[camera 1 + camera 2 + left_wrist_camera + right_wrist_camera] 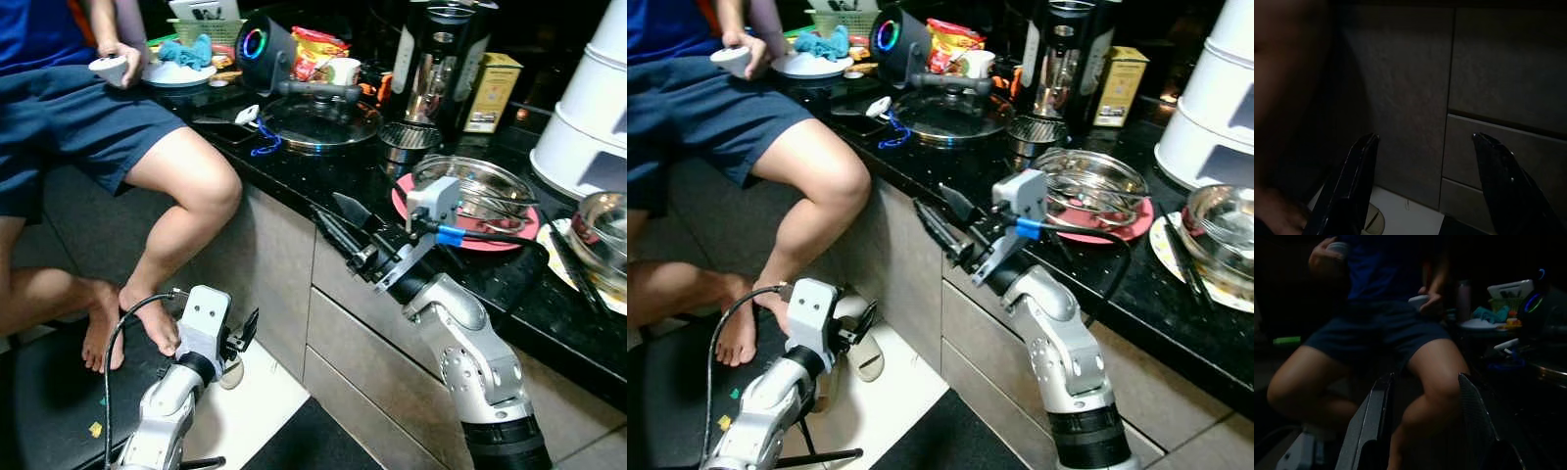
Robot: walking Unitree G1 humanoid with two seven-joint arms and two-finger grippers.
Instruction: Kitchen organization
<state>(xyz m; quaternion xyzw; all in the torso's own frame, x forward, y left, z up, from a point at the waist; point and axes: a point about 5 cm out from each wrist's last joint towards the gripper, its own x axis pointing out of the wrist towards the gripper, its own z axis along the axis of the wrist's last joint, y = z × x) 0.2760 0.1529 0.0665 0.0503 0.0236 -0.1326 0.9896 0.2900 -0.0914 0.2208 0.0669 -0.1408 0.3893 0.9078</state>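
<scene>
Dark kitchen, black counter cluttered end to end. Right gripper is hovering at the counter edge, fingers apart and empty, aiming toward a seated person rather than any item; likely mid-reposition. Nearest tidy-up candidates: wire bowl on a pink plate just behind that wrist, pan lid farther along. Left gripper is hanging low by the cabinets, fingers spread, idle.
</scene>
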